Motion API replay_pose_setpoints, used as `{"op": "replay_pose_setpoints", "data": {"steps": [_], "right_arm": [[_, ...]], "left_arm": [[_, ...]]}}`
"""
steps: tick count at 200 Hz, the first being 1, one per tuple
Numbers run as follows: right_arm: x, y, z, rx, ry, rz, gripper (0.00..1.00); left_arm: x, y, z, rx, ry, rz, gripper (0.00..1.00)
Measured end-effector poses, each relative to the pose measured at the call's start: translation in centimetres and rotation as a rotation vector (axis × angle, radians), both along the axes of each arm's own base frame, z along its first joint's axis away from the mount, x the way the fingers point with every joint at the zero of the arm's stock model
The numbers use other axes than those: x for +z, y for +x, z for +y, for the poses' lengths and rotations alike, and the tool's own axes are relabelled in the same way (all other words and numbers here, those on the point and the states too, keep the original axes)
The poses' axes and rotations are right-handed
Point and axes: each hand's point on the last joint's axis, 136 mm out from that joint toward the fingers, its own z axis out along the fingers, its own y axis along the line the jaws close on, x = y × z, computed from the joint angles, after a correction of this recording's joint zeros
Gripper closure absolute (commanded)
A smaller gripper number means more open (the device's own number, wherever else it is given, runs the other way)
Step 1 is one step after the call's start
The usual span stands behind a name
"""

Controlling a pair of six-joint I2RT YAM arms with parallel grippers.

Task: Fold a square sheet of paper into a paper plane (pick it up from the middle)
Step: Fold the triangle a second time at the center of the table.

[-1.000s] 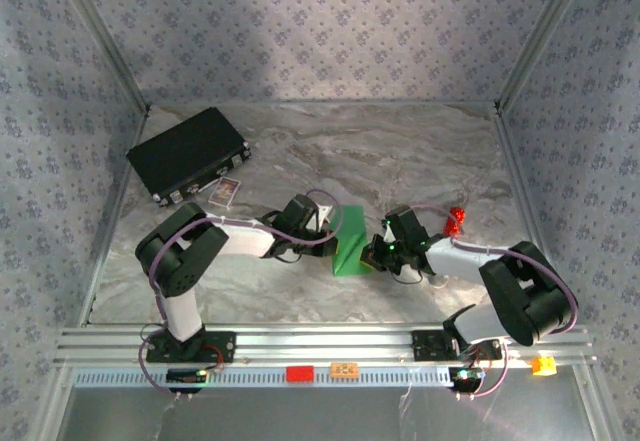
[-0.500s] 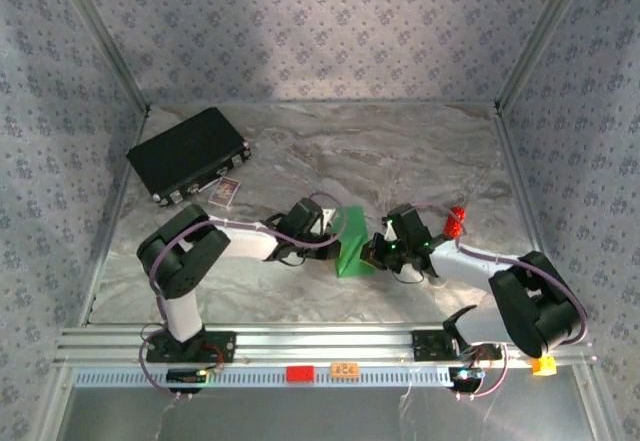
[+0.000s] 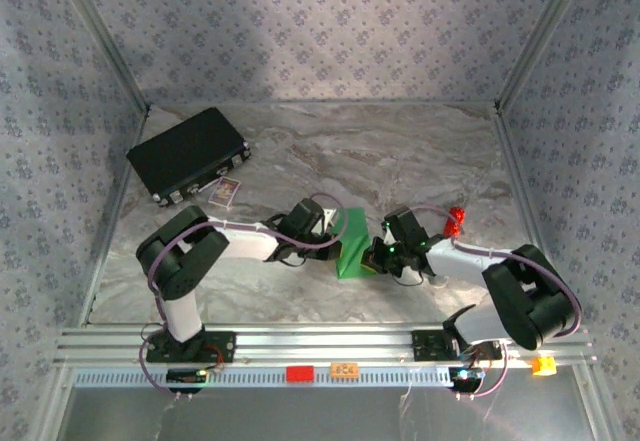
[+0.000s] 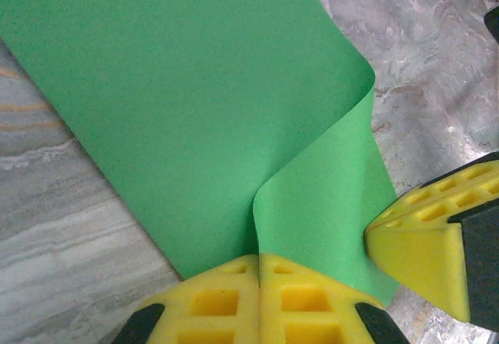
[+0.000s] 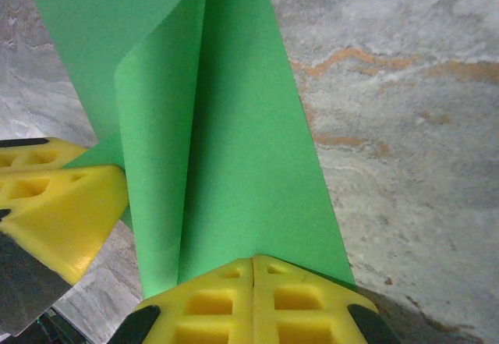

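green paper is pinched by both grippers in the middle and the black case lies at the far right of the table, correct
Not quite: the black case lies at the far left, as the top external view shows. The rest holds: the left gripper and the right gripper both pinch the green paper in the middle.

Both arms are built alike in the overhead view: rounded black joint housings joined by smooth white tubular links, each rising from a flat black base plate near the bottom of the frame. A thin lilac cable runs in loose loops along the left arm (image 3: 190,261), and another along the right arm (image 3: 525,301). The left hand (image 4: 260,278) and the right hand (image 5: 253,278) carry bright yellow fingers, their faces moulded with square pockets, on black backing.
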Motion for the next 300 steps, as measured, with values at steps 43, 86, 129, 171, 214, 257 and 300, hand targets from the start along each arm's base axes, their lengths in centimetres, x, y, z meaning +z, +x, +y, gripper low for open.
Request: {"op": "replay_pose_setpoints", "data": {"steps": [43, 86, 129, 171, 214, 257, 300], "right_arm": [[-0.01, 0.01, 0.01, 0.003, 0.002, 0.000, 0.95], [0.01, 0.00, 0.06, 0.005, 0.005, 0.001, 0.95], [0.01, 0.00, 0.06, 0.006, 0.005, 0.000, 0.95], [0.01, 0.00, 0.06, 0.007, 0.004, -0.001, 0.95], [0.01, 0.01, 0.06, 0.007, 0.004, -0.001, 0.95], [0.01, 0.01, 0.06, 0.007, 0.004, -0.001, 0.95], [0.02, 0.03, 0.04, 0.006, 0.005, -0.001, 0.95]], "left_arm": [[0.64, 0.49, -0.37, -0.019, 0.004, -0.027, 0.99], [0.63, 0.48, -0.33, -0.028, 0.013, -0.031, 0.99], [0.61, 0.57, -0.25, -0.026, 0.014, -0.031, 0.99], [0.58, 0.82, -0.11, -0.017, 0.018, -0.035, 0.99], [0.56, 0.86, -0.08, -0.015, 0.019, -0.036, 0.99], [0.41, 0.85, -0.05, -0.015, 0.022, -0.034, 0.99], [0.40, 0.84, -0.04, -0.015, 0.022, -0.034, 0.99]]}}
